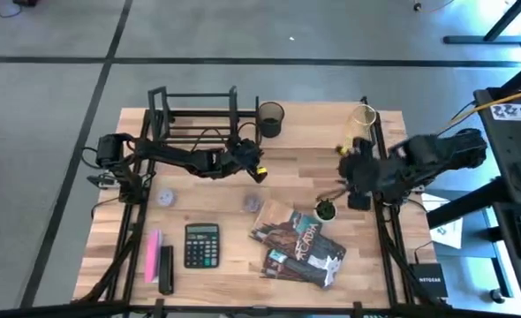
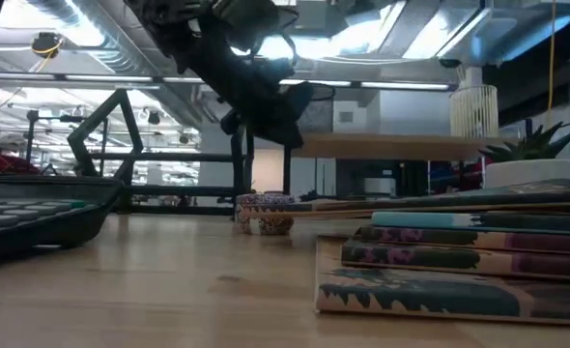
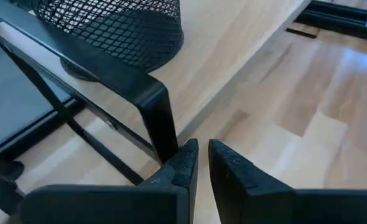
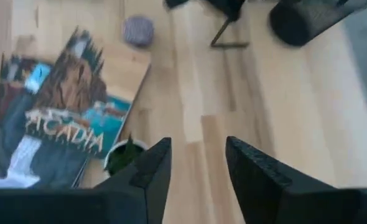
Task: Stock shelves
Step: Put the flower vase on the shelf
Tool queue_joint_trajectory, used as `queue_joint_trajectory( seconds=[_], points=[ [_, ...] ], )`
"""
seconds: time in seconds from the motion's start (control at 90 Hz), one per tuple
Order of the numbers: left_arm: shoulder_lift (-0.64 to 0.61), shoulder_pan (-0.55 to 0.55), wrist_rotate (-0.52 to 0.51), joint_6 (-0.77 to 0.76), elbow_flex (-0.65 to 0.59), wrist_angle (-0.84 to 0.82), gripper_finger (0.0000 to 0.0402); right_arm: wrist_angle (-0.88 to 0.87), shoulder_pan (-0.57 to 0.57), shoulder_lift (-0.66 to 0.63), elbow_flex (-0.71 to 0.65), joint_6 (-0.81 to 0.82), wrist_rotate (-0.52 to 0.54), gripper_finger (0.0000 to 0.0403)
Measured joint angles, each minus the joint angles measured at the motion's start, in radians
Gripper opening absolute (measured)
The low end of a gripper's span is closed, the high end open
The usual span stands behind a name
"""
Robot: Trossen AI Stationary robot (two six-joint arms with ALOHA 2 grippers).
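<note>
1. Books lie nearest the low camera, stacked flat at the table's front right; at least three, top cover reading "ACADIA".
2. Black metal-bar book rack stands at the table's back left, nothing in it. Light-wood board shelf stands at back right, carrying a pale ribbed container; contents cannot be told.
3. One black mesh cup sits just right of the rack; inside not visible.
4. One calculator lies front left, with one long pink item and one thick black one beside it.
5. One small potted plant touches the books' edge.
6. Left gripper reaches low to the rack's front corner, fingers nearly pressed together, empty.
7. Right gripper hovers above the plant, fingers spread, empty.
</note>
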Motion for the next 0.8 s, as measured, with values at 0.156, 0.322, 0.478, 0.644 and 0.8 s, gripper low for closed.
queue_joint_trajectory(
  seconds=[0.156, 0.322, 0.478, 0.644, 0.8],
  points=[
    [0.013, 0.022, -0.009, 0.016, 0.000, 0.007, 0.0021, 0.026, 0.089, 0.000, -0.133, 0.080, 0.000, 0.0133],
    [0.016, 0.030, -0.011, 0.045, 0.000, 0.006, 0.0021, 0.076, 0.195, -0.005, -0.222, 0.197, 0.001, 0.0133],
    [0.016, 0.041, -0.009, 0.064, 0.000, 0.007, 0.0021, 0.111, 0.295, -0.006, -0.282, 0.319, 0.008, 0.0133],
    [0.013, 0.023, -0.017, 0.074, 0.000, 0.006, 0.0021, 0.125, 0.405, -0.006, -0.349, 0.513, 0.015, 0.0133],
    [-0.012, -0.024, -0.063, 0.104, 0.004, 0.014, 0.0021, 0.252, 0.528, -0.006, -0.440, 0.693, -0.004, 0.0133]
  ],
)
